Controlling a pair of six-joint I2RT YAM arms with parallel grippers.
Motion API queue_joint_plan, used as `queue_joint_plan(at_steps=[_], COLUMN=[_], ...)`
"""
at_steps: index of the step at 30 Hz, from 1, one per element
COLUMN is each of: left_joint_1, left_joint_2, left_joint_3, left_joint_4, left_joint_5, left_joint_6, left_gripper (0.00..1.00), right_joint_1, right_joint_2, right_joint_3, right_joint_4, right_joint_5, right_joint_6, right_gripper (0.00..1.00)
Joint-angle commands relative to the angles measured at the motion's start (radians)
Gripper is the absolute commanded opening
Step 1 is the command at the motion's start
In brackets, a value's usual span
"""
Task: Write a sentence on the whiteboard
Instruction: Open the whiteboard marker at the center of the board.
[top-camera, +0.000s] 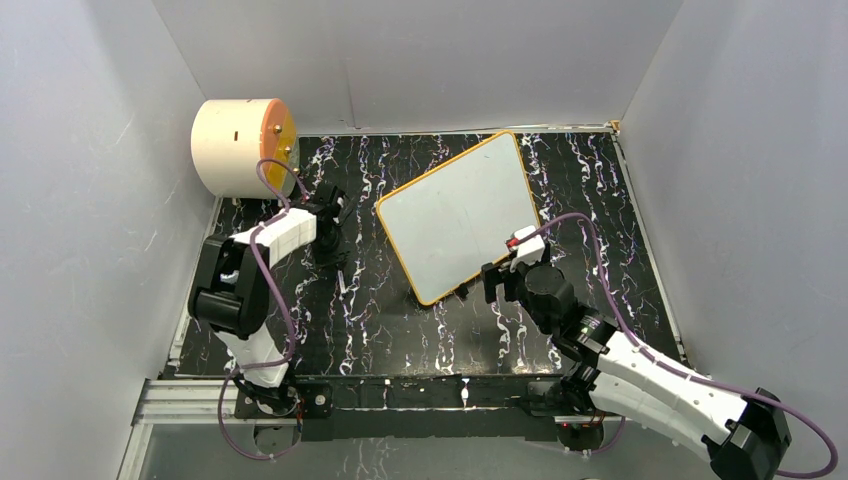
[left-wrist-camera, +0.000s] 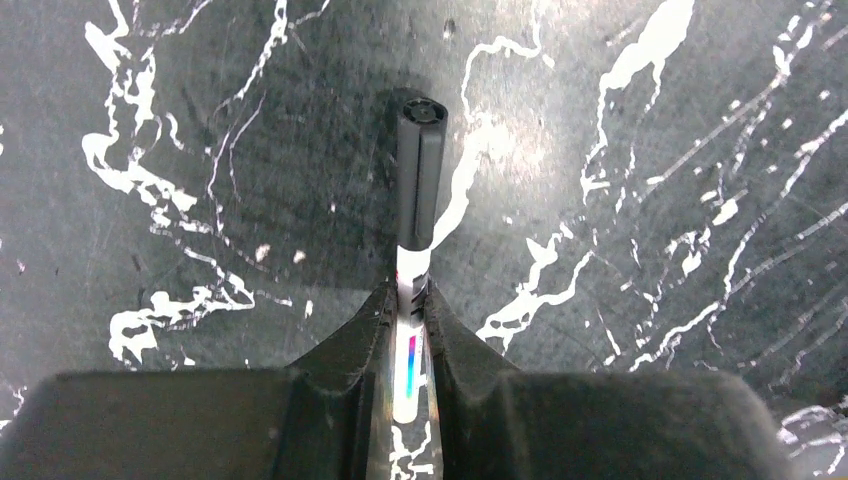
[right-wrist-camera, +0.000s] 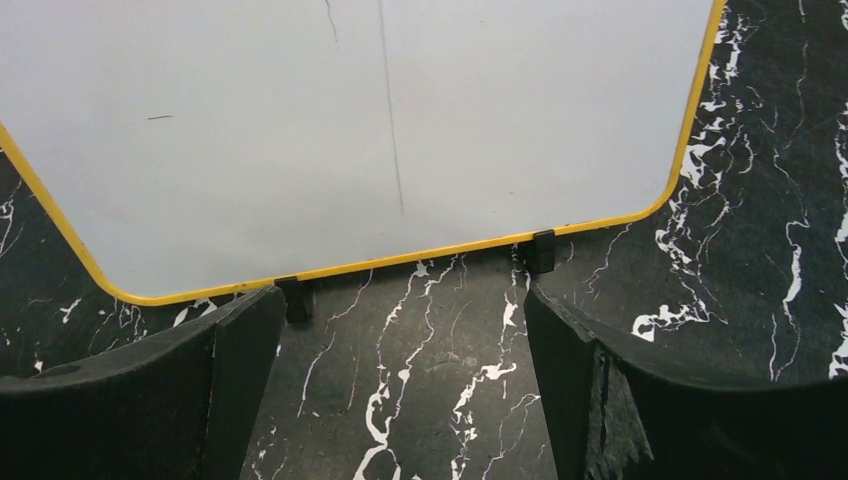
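Left gripper (left-wrist-camera: 410, 300): jaws pinched tight on the white barrel of a marker (left-wrist-camera: 418, 170). The marker's dark grey capped end sticks out past the fingertips, over the black, white-veined worktop (top-camera: 400, 340). A coloured label stripe shows on the barrel between the fingers (left-wrist-camera: 355, 340). From the wrist view alone I cannot tell whether the cap end rests on the worktop or hangs just above it. In the top view this gripper (top-camera: 330, 240) points down over the left half of the worktop, nearer its far edge than its near one. Right gripper (right-wrist-camera: 400, 310): jaws spread wide, gripping nothing, only bare worktop between the two fingers. It sits just beside the near-right edge of the whiteboard (right-wrist-camera: 350, 130) and is not touching it; in the top view it (top-camera: 497, 280) is close to the board's near corner. Whiteboard (top-camera: 455, 215): lies right of centre on the worktop, turned at an angle, with one corner close to the far edge. It has a thin orange-yellow frame and rounded corners. Two small black feet (right-wrist-camera: 541, 250) sit under the edge that faces the right gripper. The surface is nearly blank, with one faint thin line (right-wrist-camera: 390, 120) running toward that edge and a short dark dash (right-wrist-camera: 160, 117) near the left side of the wrist view. A cream cylinder (top-camera: 235, 145) with an orange face stands at the far-left corner, well apart from the board.
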Motion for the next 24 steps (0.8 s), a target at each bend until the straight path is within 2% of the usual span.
queue_joint_plan(at_steps=[1, 8, 13, 24], left_joint_1=[0.003, 0.004, 0.003, -0.008], left_joint_2=[-0.138, -0.342, -0.495, -0.750], left_joint_3=[-0.030, -0.043, -0.059, -0.066], left_joint_4=[0.023, 0.044, 0.105, 0.288], left_joint_5=[0.005, 0.071, 0.205, 0.382], left_joint_6=[-0.026, -0.054, -0.104, -0.241], left_gripper=[0.00, 0.00, 0.00, 0.00], right_joint_1=[0.005, 0.005, 0.004, 0.004], right_joint_2=[0.016, -0.036, -0.055, -0.043], right_joint_3=[0.024, 0.041, 0.073, 0.099], right_joint_4=[0.040, 0.066, 0.075, 0.271], right_joint_5=[-0.037, -0.119, -0.198, -0.358], right_joint_6=[0.010, 0.027, 0.054, 0.096], right_gripper=[0.99, 0.99, 0.99, 0.99])
